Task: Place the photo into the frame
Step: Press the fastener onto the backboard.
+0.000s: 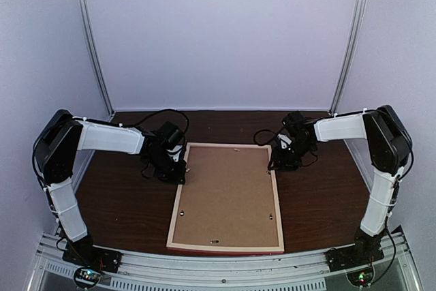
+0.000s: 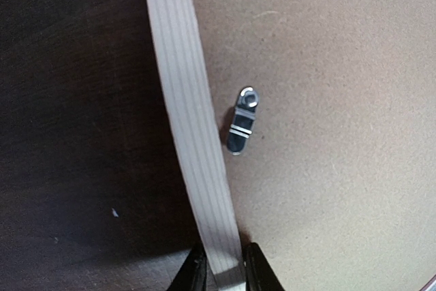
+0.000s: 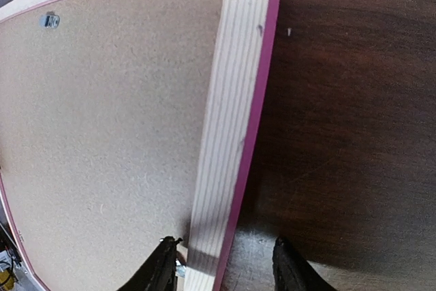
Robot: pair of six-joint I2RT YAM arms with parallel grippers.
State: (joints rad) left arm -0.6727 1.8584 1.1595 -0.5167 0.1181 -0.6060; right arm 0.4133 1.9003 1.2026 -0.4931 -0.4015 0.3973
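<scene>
A dark brown table stands between pale walls. The frame lies face down at its centre with a brown backing board seated inside. Near the far left corner, the left gripper is clamped across the pale rail beside a metal turn clip. Near the far right corner, the right gripper straddles the rail with its jaws apart, the outer finger clear of the pink edge.

Overhead plus wrist close-ups, sharing frame
</scene>
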